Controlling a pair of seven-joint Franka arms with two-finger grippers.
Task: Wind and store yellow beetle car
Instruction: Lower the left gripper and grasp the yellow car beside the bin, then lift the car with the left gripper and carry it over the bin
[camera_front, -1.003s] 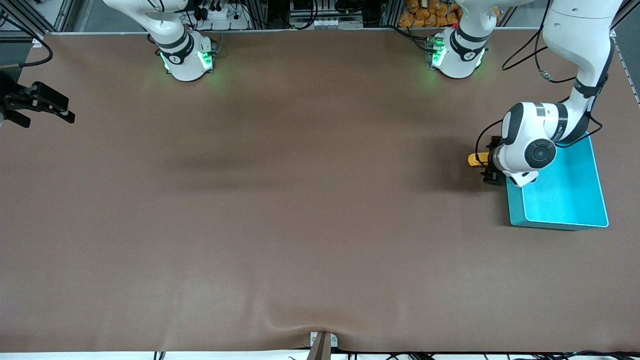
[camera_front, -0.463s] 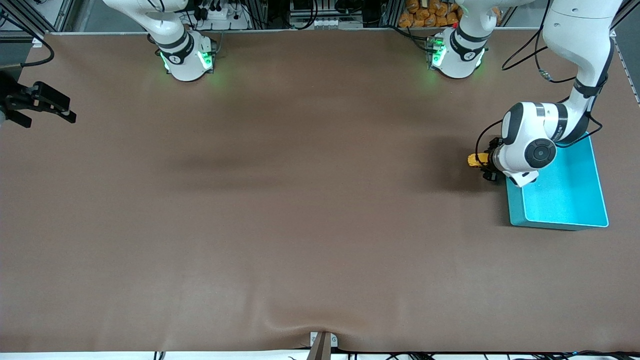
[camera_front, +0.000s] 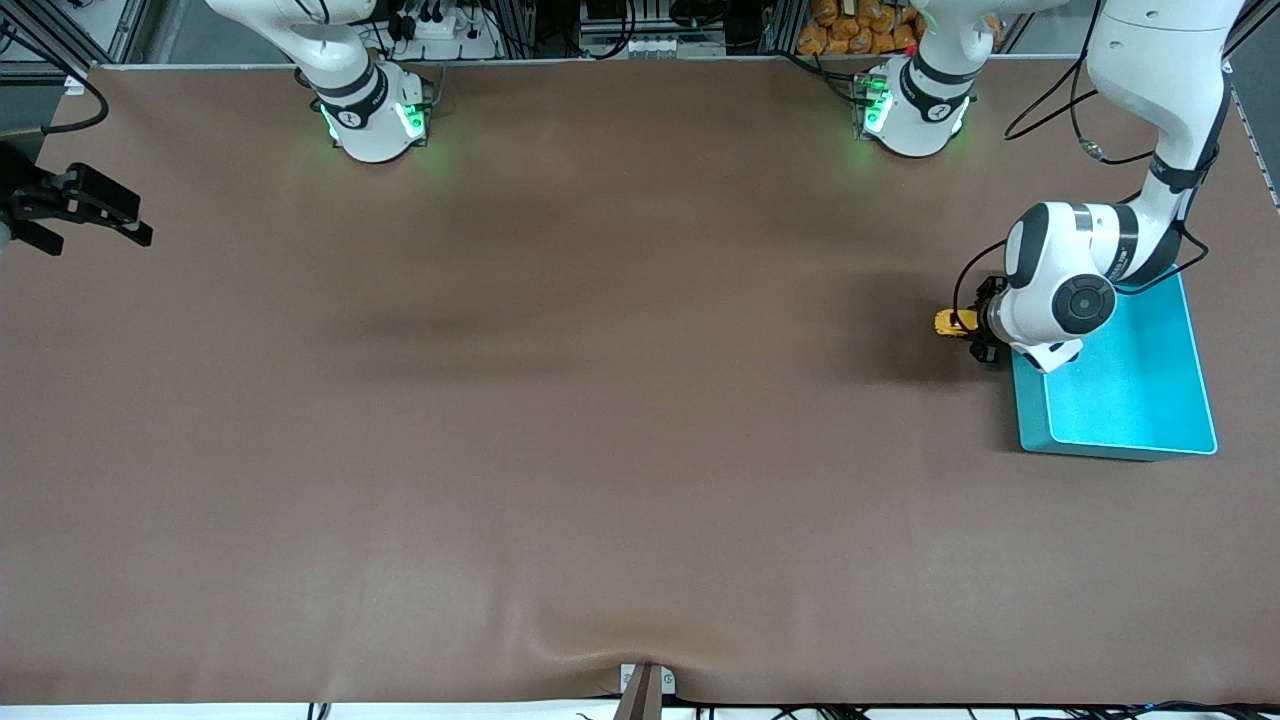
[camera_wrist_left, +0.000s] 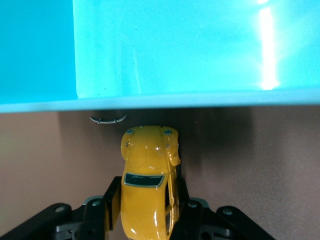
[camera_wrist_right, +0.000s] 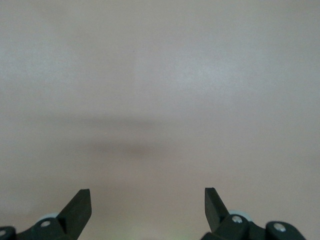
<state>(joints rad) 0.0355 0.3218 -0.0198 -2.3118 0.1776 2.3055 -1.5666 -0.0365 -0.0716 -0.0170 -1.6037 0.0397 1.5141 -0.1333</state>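
The brown table (camera_front: 600, 400) is bare across most of its width; at the left arm's end sits the turquoise bin (camera_front: 1140, 400), and just beside its wall, on the tabletop, is the yellow beetle car (camera_front: 948, 322), pointing its nose toward the bin in the left wrist view. The left gripper (camera_wrist_left: 146, 210) has its jaws closed on the car's sides, low at the table surface. The main risk from here, as I judge it, is that the smooth rounded body slips or twists between the narrow fingers (camera_wrist_left: 112, 200) when it is dragged to wind the spring, or that the wheels skid on the cloth without winding. The bin wall stands so close in front of the car that a forward push could knock into it. The left arm reaches out from its base, elbow high, wrist folded down over the bin's corner. The right arm waits at the table's other end, its right gripper (camera_front: 85, 205) with jaws spread wide, holding nothing.
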